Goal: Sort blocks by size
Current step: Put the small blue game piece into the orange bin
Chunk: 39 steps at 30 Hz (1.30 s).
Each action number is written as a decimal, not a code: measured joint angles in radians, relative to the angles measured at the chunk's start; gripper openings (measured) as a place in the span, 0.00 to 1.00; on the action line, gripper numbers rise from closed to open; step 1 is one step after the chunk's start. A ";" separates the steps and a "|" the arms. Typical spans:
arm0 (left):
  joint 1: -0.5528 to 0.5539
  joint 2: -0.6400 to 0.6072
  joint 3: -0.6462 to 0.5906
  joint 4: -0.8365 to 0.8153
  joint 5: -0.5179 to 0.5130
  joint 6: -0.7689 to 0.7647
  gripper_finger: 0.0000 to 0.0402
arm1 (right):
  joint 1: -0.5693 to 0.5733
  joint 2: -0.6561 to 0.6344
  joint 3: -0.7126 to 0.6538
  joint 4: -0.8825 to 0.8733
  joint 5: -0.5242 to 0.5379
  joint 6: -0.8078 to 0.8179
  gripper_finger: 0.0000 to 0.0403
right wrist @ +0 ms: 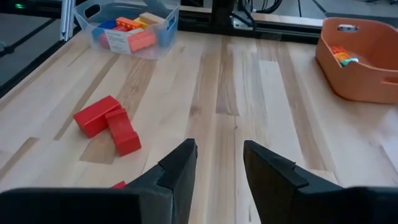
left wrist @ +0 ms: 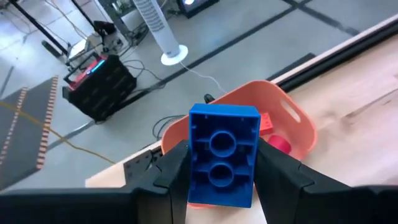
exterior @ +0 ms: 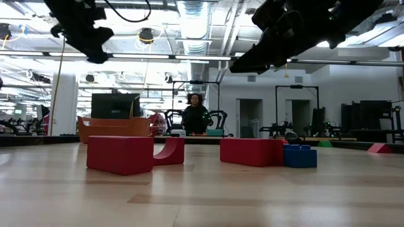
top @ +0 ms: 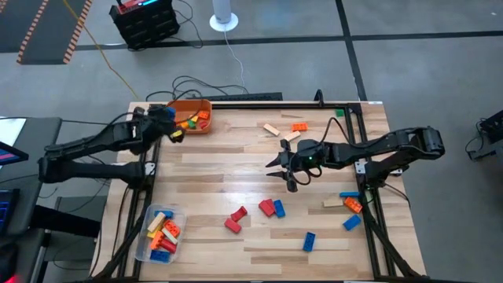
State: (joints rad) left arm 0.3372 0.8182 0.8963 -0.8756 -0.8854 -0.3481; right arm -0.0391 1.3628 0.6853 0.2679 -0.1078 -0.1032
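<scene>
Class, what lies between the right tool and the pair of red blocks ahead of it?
Wooden table and the edge of another red block, seen in the right wrist view, between the right tool and the red blocks.

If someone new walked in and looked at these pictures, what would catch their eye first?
Most striking is the blue block clamped in the left gripper, held above the orange bin at the table's far left corner. Next, the right gripper hangs empty and open over the table's middle, with red blocks loose just nearer the front edge.
</scene>
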 joint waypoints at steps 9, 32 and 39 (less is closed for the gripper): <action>0.207 0.134 0.000 0.040 0.126 0.214 0.34 | 0.022 0.000 0.000 -0.027 0.000 -0.002 0.41; 0.469 0.598 0.000 0.217 0.373 0.708 0.34 | 0.025 0.000 0.001 -0.067 0.001 -0.020 0.41; 0.549 0.661 0.000 0.213 0.483 0.651 0.36 | 0.025 0.000 0.002 -0.085 0.001 -0.014 0.41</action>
State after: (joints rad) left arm 0.8866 1.4796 0.8963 -0.6622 -0.4026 0.3024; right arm -0.0143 1.3628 0.6868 0.1833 -0.1070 -0.1168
